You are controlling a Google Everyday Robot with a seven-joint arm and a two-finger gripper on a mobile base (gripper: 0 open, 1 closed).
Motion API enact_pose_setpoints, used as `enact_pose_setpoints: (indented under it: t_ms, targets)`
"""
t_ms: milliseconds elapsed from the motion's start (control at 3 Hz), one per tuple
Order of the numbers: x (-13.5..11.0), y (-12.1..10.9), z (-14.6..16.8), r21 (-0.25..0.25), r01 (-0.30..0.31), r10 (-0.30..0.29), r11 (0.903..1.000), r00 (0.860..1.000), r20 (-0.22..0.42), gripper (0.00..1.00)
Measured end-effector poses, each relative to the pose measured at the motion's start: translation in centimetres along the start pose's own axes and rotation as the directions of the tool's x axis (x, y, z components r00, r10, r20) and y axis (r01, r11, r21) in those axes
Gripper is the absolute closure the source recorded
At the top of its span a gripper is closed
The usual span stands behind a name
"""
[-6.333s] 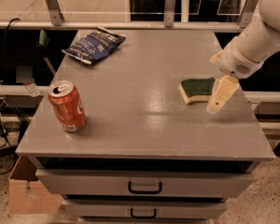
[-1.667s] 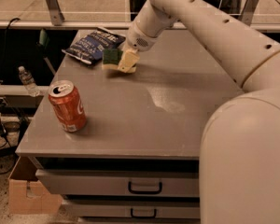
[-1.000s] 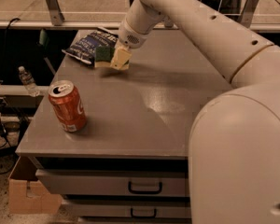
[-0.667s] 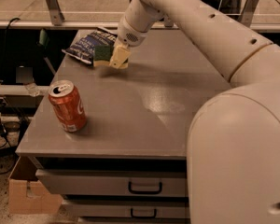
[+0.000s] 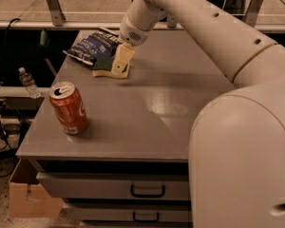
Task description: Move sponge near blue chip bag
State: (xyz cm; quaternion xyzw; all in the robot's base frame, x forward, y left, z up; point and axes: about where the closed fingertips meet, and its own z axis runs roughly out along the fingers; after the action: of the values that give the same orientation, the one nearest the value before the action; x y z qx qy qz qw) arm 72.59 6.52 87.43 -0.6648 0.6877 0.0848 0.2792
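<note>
The sponge, dark green on top with pale yellow foam below, lies on the grey table at the back left. It touches the near edge of the blue chip bag, a crinkled dark blue bag with white lettering. My gripper reaches down from the white arm onto the sponge's right side, with its cream fingers open. The fingers hide the sponge's right end.
A red soda can stands upright near the table's front left corner. Drawers with handles sit under the table. A cardboard box is on the floor at the left, and a small bottle is beside the table.
My gripper carried the sponge from the table's right side across to the back left. Over the last second it was lowered onto the table, beside the chip bag. The can has not moved.
</note>
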Motion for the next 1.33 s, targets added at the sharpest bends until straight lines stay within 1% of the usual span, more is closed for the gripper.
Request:
enact_pose_setpoints:
  t_ms: [333, 667, 1000, 1333]
  targets:
    - [0.5, -0.5, -1.7, 0.025, -0.015, 0.014, 0.9996, 0.999, 0.038, 0.0]
    - [2.6, -0.6, -5.3, 0.064, -0.036, 0.029, 0.9973, 0.994, 0.109, 0.0]
    - [7.8, -0.2, -10.9, 0.112, -0.068, 0.047, 0.9914, 0.982, 0.18, 0.0]
    - [13.0, 1.1, -16.5, 0.141, -0.057, 0.024, 0.9884, 0.974, 0.223, 0.0]
